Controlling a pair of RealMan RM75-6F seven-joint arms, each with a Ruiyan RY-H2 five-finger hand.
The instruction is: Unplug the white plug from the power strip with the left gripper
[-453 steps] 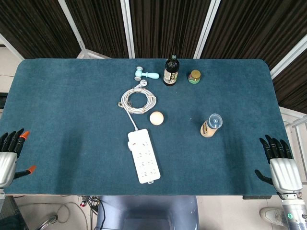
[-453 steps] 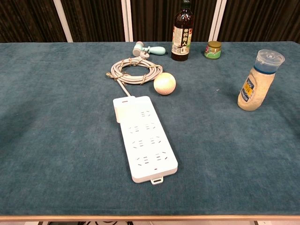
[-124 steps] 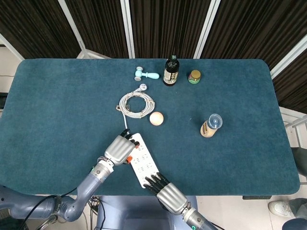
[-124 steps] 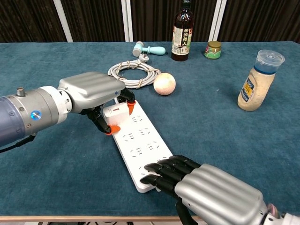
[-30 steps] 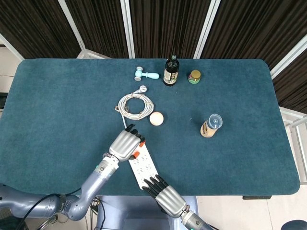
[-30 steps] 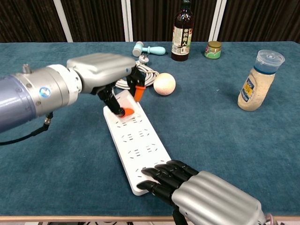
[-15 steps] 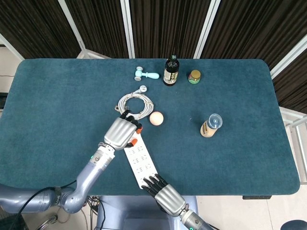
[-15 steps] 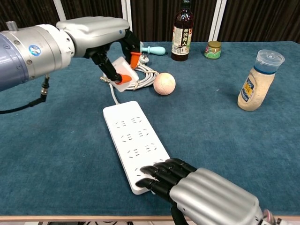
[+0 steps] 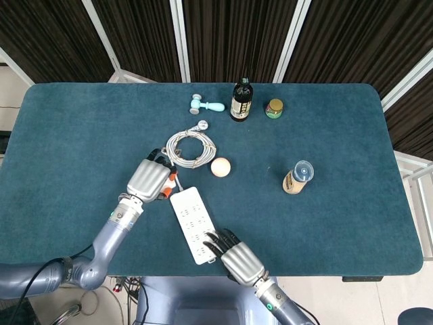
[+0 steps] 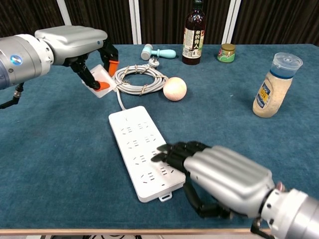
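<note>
Pinching the white plug (image 10: 98, 77) aloft, left hand (image 10: 75, 41) hovers; right hand (image 10: 219, 177) moves off power strip (image 10: 137, 144).

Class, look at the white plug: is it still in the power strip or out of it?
Out. The left hand holds the white plug clear of the power strip, whose visible sockets are all empty.

Up the back sit a dark bottle (image 9: 241, 100), small jar (image 9: 274, 108) and teal massager (image 9: 205, 105), with ball (image 9: 220, 167) and shaker (image 9: 298, 177) nearer.
</note>
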